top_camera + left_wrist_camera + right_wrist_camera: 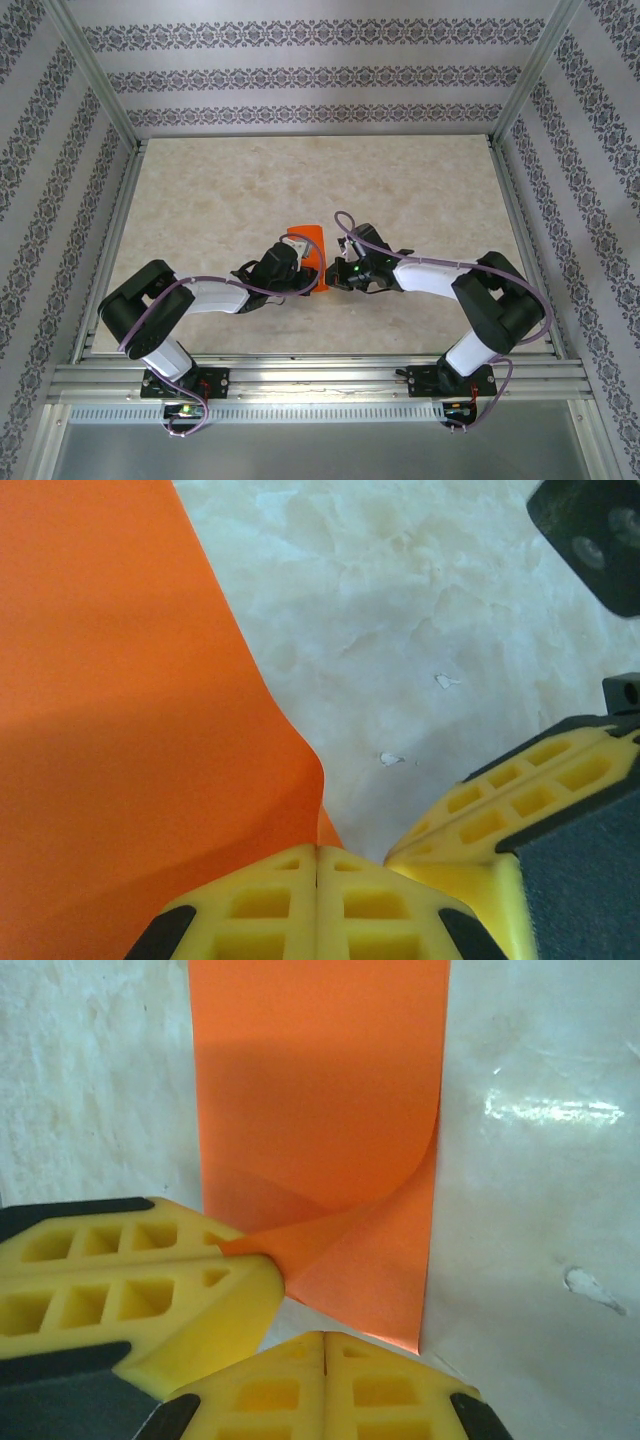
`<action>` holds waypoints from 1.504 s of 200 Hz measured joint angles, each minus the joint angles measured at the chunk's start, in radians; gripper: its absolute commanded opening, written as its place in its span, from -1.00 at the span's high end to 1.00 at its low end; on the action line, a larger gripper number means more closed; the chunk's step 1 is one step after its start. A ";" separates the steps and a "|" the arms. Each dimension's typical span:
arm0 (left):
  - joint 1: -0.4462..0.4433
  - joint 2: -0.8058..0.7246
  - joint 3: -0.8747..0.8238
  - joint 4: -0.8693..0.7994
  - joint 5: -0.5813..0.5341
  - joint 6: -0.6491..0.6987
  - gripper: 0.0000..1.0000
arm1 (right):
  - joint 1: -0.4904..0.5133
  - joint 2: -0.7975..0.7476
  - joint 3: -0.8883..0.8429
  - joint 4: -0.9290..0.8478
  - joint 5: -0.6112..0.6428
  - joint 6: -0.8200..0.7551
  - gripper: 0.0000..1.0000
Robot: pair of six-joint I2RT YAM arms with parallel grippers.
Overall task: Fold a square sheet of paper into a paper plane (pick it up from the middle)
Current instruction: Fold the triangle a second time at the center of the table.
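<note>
**Top external view: square sheet of paper (308,245) pinched near mid-table**

We see the bright orange sheet lying near the middle of the pale marbled table (200,200). Both arms reach in from either side to its near end. From the left wrist we see the left gripper (318,880) with its yellow fingers pressed together on the sheet's edge. The paper rises in a soft curl to the fingertips, so this gripper is clamped on it.

From the right wrist the sheet reads as a narrow rectangle, mostly flat on the table. Its near left corner is lifted and drawn between the left gripper's fingers. The right gripper (325,1365) has its fingertips closed against each other, and we see nothing between them. The sheet's near edge lies just beyond those tips, and we cannot tell whether they touch it. The two grippers sit just beside each other.
</note>
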 measured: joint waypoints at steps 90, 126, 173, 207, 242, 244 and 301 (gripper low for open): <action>0.000 -0.023 0.000 0.000 0.014 -0.003 1.00 | 0.007 0.078 0.040 0.012 0.011 0.015 1.00; 0.003 -0.025 0.000 -0.001 0.013 -0.003 1.00 | 0.009 0.103 0.055 0.006 0.019 0.014 1.00; 0.005 -0.025 0.000 -0.001 0.011 -0.003 1.00 | 0.008 0.138 0.060 0.003 0.026 0.006 1.00; 0.010 -0.025 0.000 -0.002 0.002 -0.003 1.00 | 0.006 0.113 0.039 -0.010 0.045 -0.012 1.00; 0.048 -0.025 -0.006 -0.003 -0.003 -0.003 1.00 | -0.014 0.053 -0.008 -0.046 0.064 -0.032 1.00; 0.051 -0.025 -0.007 -0.003 -0.003 -0.003 1.00 | -0.014 0.051 -0.009 -0.048 0.064 -0.032 1.00; 0.066 -0.006 -0.008 -0.007 -0.001 0.032 1.00 | -0.020 0.046 -0.011 -0.062 0.065 -0.039 1.00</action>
